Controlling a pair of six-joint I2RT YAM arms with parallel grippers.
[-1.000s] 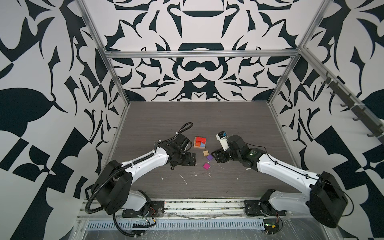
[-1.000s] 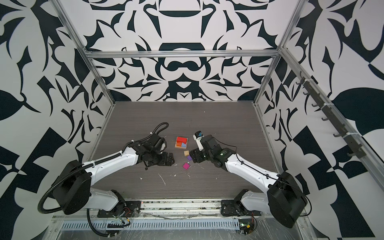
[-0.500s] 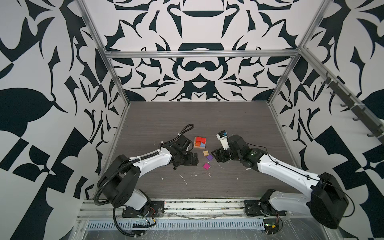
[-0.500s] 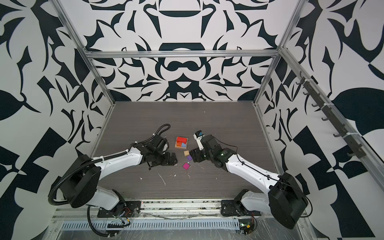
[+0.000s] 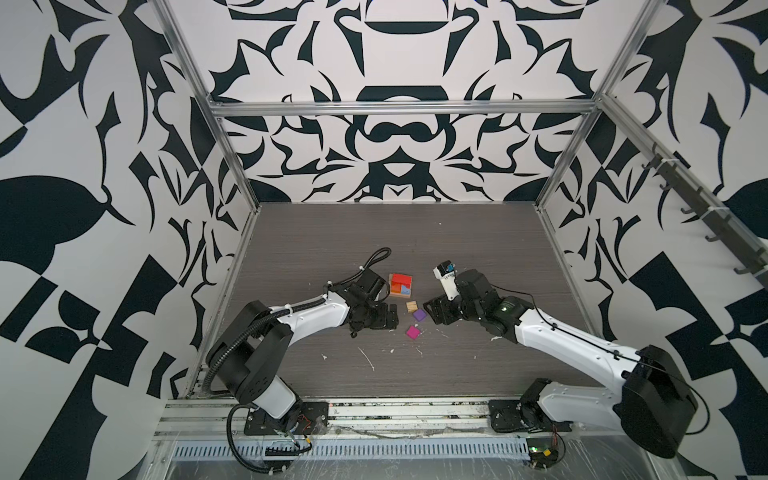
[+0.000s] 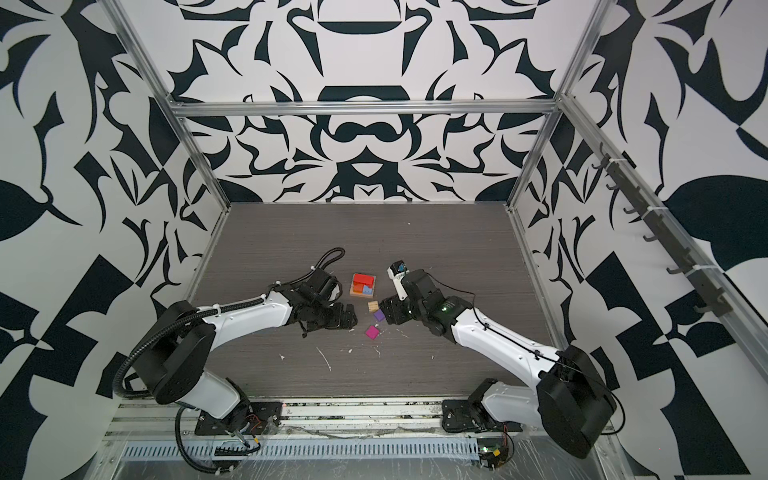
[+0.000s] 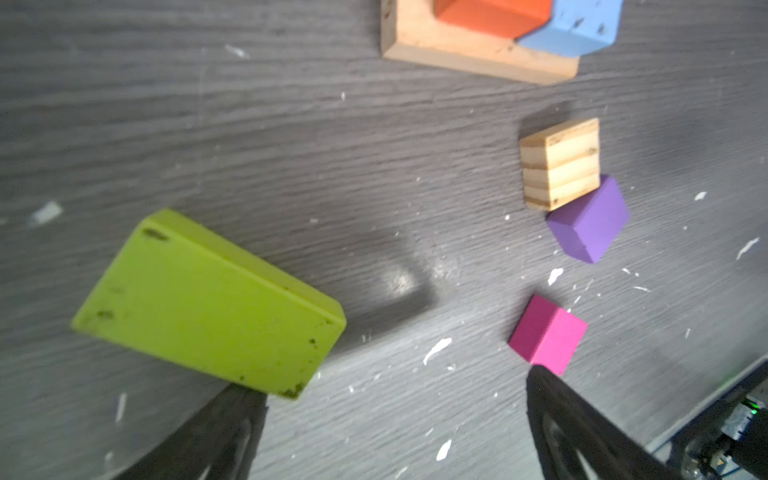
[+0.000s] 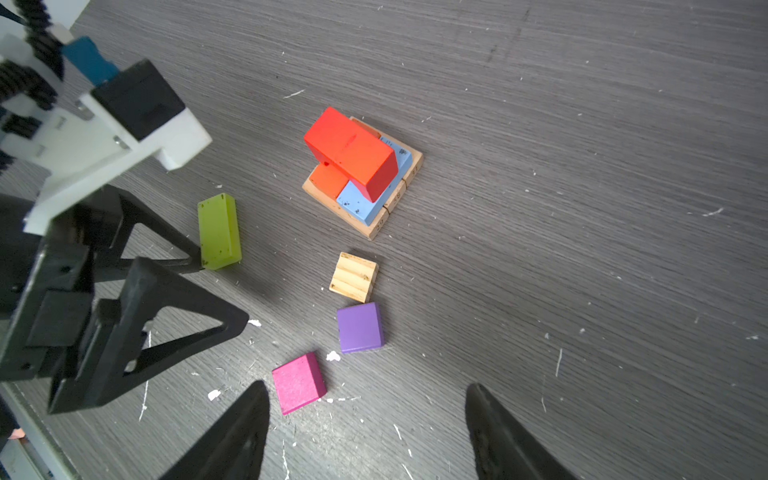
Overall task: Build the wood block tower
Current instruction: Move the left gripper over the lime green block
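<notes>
– Grey wood-grain table (image 5: 374, 232), patterned walls on three sides. Where does the wood block tower (image 8: 361, 178) stand?
– Mid-table, between both arms: a tan slab base, orange and blue blocks on it, and a red block (image 8: 351, 151) lying across the top. In both top views, bare table lies behind it and to its right.
– And the loose pieces?
– A tan cube (image 8: 354, 276), purple cube (image 8: 360, 327) and magenta cube (image 8: 298, 382) trail from the base's near edge toward the right gripper (image 8: 369, 388), whose jaws stand apart and empty. A lime-green block (image 8: 219, 232) lies flat just beyond the left gripper (image 8: 220, 293), jaws wide, one fingertip at the block's end.
</notes>
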